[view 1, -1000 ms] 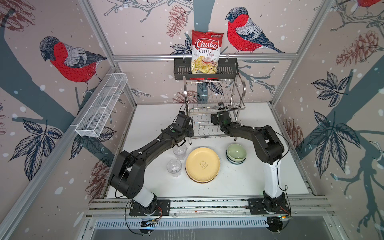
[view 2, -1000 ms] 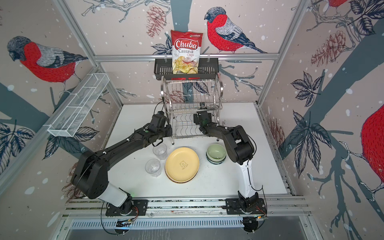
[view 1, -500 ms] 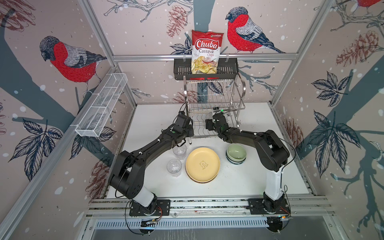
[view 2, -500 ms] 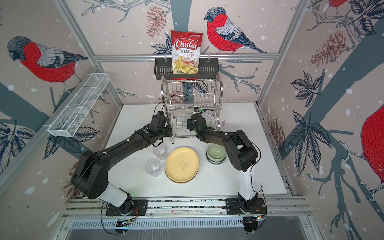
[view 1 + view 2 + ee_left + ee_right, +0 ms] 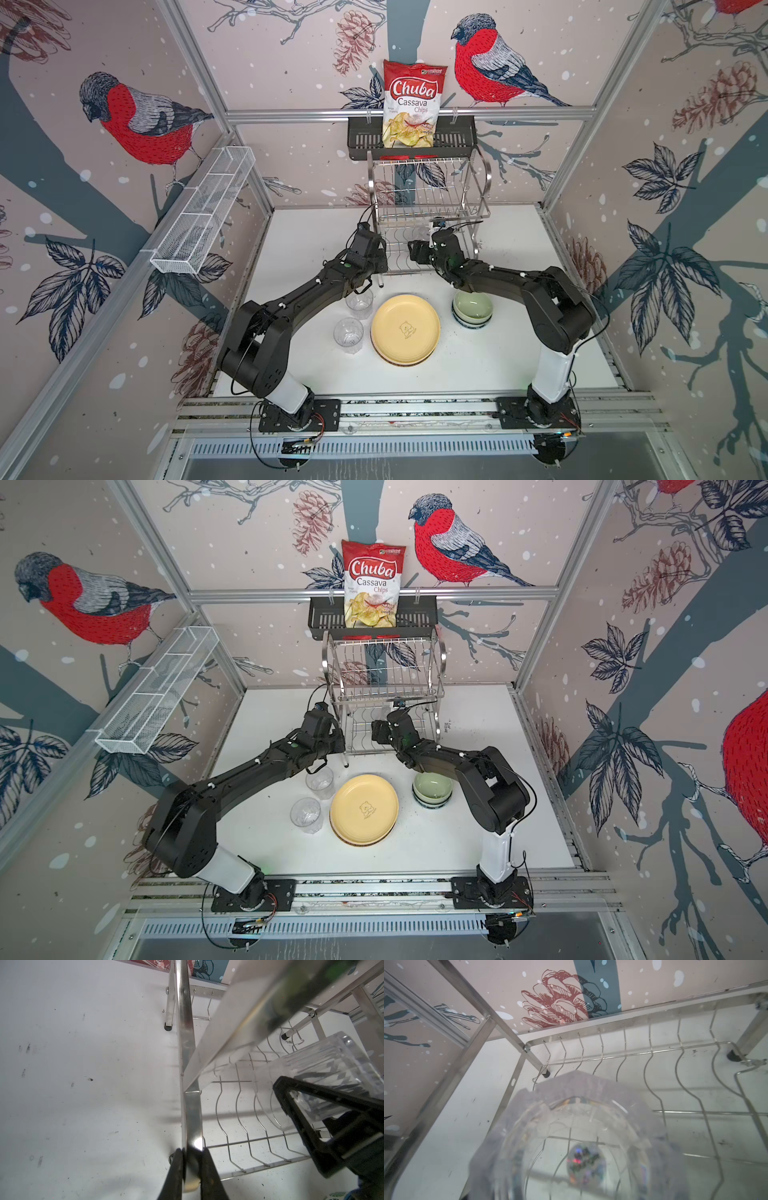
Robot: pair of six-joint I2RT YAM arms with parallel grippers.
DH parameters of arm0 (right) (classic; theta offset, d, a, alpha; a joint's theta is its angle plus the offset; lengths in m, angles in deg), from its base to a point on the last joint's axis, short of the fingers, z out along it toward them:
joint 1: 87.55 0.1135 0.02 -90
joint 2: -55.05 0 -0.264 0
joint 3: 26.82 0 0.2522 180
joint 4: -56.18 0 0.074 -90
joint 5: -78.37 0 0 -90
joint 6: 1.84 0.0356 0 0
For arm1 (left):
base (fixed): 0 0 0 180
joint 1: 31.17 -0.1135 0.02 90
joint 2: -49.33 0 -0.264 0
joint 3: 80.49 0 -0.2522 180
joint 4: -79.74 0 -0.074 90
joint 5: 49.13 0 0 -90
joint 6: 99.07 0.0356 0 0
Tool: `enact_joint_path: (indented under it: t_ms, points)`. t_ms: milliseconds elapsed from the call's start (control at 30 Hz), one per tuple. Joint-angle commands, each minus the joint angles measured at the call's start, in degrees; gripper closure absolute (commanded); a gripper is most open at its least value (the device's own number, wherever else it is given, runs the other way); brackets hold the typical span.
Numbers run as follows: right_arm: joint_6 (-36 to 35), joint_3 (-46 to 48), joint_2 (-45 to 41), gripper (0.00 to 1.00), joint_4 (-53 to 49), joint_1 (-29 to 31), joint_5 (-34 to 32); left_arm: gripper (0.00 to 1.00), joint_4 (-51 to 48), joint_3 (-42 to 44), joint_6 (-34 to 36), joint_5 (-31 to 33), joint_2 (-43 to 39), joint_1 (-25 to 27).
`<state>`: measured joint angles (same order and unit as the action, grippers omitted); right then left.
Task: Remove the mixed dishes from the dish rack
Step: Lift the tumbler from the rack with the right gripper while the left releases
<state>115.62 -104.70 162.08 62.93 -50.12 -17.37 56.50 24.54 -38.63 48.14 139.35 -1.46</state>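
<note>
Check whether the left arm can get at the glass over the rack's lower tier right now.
Probably not: the left claw is shut on the dish rack at its front upright, and the right claw holds that glass.

In the left wrist view the left gripper (image 5: 192, 1169) is cut off by the picture's edge; only two fingertips are seen, pinched on the dish rack (image 5: 188, 1047). A rack bar close to the camera is badly blurred. The held glass (image 5: 324, 1072) is cut by the edge too, and one finger of the right gripper (image 5: 415, 251) is hidden behind it. In the right wrist view that glass is blurred (part runs out of the picture) and no fingers are seen. In both top views a standing glass (image 5: 360, 300) is partly covered by the left arm (image 5: 316, 286). Under the yellow plate (image 5: 405, 328) and the green bowl (image 5: 472, 304) only thin rims are shown.
</note>
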Motion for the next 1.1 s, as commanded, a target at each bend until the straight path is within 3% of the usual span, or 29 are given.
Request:
enact_joint_path:
  t_ms: [0, 600, 1067]
  points:
    - [4.4, 2.0, -2.0, 0.82, 5.3, -0.2, 3.3, 0.89, -9.7, 0.6, -1.0, -1.5, 1.0, 0.0]
    - [14.5, 12.4, -10.0, 0.82, 14.3, -0.5, 6.9, 0.88, -9.3, 1.2, -0.9, -1.4, 1.0, 0.0]
    - [20.1, 18.8, -15.0, 0.82, 18.4, -0.2, 8.0, 0.6, -9.8, 1.5, -1.7, -2.0, -1.5, 0.0]
